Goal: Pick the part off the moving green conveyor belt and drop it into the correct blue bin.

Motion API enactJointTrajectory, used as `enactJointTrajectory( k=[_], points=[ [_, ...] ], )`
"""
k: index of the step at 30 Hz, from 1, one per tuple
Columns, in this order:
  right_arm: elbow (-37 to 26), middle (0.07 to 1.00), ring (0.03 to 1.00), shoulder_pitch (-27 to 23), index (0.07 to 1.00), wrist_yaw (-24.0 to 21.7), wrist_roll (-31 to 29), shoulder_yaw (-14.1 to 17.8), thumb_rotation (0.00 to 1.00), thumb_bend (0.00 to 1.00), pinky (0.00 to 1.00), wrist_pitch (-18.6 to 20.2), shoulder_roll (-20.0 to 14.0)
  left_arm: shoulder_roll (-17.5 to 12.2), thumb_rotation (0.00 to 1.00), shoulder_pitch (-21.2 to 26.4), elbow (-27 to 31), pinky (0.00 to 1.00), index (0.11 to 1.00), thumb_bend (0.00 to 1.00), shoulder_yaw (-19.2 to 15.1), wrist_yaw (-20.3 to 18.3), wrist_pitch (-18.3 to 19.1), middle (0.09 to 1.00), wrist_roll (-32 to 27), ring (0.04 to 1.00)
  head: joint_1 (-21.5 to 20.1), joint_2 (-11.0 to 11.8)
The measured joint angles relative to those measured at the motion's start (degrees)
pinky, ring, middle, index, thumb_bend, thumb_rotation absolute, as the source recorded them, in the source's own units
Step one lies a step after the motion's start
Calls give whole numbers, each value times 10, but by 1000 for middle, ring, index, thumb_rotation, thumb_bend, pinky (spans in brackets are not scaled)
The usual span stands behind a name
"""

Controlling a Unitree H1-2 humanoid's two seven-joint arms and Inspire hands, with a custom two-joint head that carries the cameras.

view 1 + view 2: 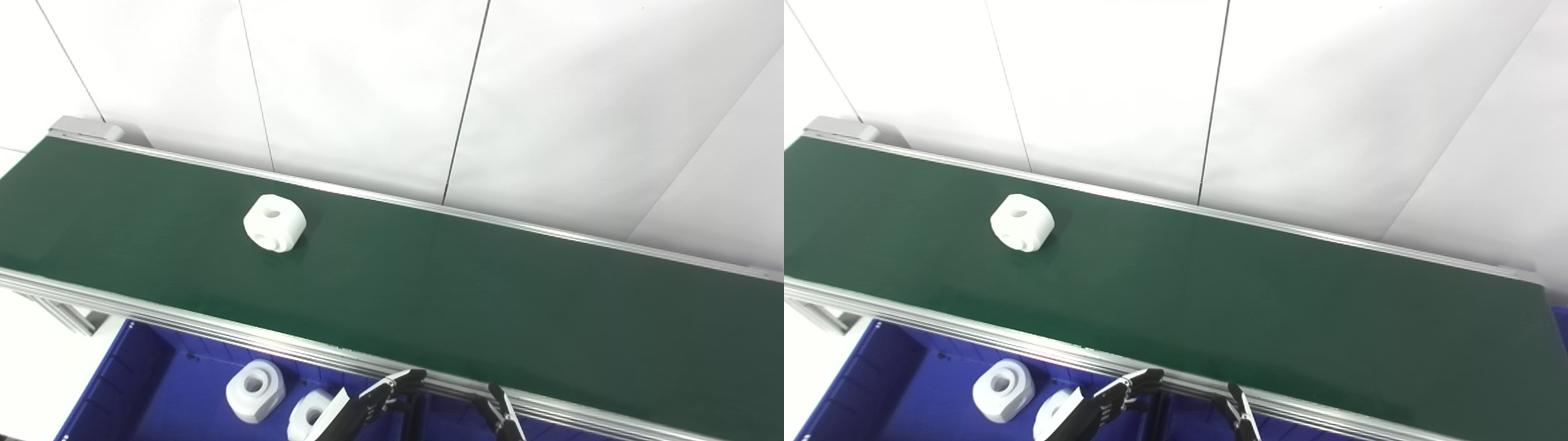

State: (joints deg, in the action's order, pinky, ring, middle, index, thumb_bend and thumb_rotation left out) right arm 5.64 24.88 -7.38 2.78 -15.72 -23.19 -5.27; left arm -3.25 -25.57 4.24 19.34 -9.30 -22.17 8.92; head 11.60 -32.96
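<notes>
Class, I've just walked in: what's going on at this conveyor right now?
A white part lies alone on the green belt, untouched. Both robot hands, left hand and right hand, hover low at the belt's near rail, holding nothing. Two similar parts already sit in the blue bin below.

A white panelled wall (551, 92) fills the upper part of both views, running behind the far side of the scene. Thin dark vertical seams (465, 101) split it into wide panels, and one seam at the right slants off at an angle. The panels are plain, evenly and brightly lit. At the lower left, a patch of white floor (37, 373) shows.
</notes>
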Motion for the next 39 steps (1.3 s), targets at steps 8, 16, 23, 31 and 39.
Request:
enactJointTrajectory(
  k=[8,16,23,31,39],
  points=[
    [-14,1000,1000,6,1000,-11,-1,-1,1000,931,1000,2,-2,-18,626,11,203,739,742,996,-26,-8,52,771,-62,805,12,-11],
    [-20,1000,1000,7,1000,-12,-2,-5,1000,942,1000,3,1,-53,415,170,283,848,651,1000,-84,-18,122,771,-43,874,7,-21],
    [-19,1000,1000,9,1000,-11,-4,-6,1000,925,1000,3,7,-114,386,264,238,912,805,1000,-106,-51,142,873,80,928,-2,-14],
    [-19,1000,993,9,1000,-11,-3,-6,1000,923,1000,3,11,-170,210,357,188,879,860,1000,-106,-92,157,888,155,897,-4,-17],
    [-18,1000,992,8,1000,-11,-13,-6,1000,917,1000,3,12,-227,162,458,96,829,849,1000,-53,-120,105,866,300,862,-1,-11]
  ],
)
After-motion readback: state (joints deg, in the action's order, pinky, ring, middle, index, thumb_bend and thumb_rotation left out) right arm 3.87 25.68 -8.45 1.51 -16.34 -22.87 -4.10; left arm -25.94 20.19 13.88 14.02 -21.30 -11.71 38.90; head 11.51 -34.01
